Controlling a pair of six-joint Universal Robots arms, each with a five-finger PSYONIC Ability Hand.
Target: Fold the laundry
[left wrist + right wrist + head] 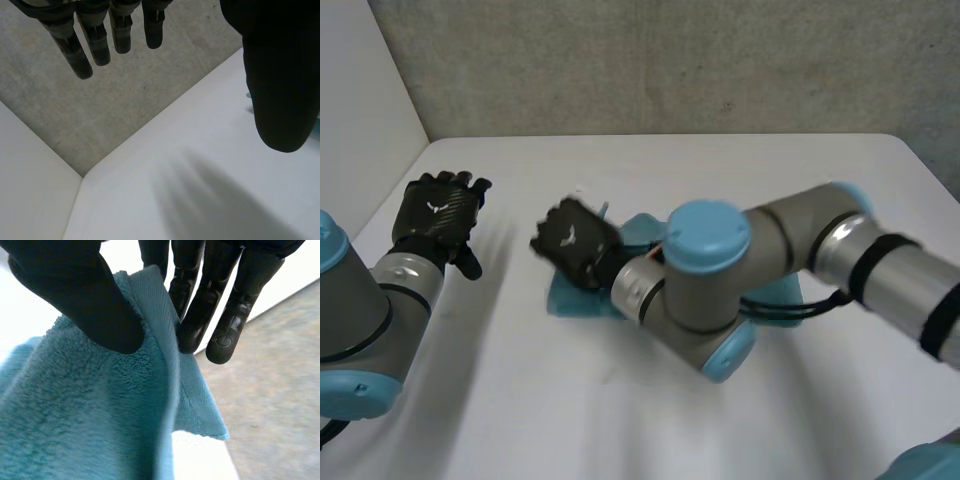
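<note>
My right robot hand (90, 300) pinches the towel (75, 425) edge thinly; it may slip mid-fold. My left robot hand (440, 215), nine o'clock of it, hangs spread, empty.

1. The right hand (75, 275) holds a teal towel (75, 415), with its thumb (107, 325) on one face of the cloth and its fingers (200, 315) on the other.
2. The thumb tip presses into the fluffy pile just beside the hemmed edge.
3. The fingers stand nearly straight behind that hem, so the edge is pinched between them and the thumb.
4. Past the fingertips, a corner of the towel sticks out to a point.
5. A patch of white table (202, 462) shows under that corner.
6. A grey speckled surface (275, 410) lies beyond the fingertips.
</note>
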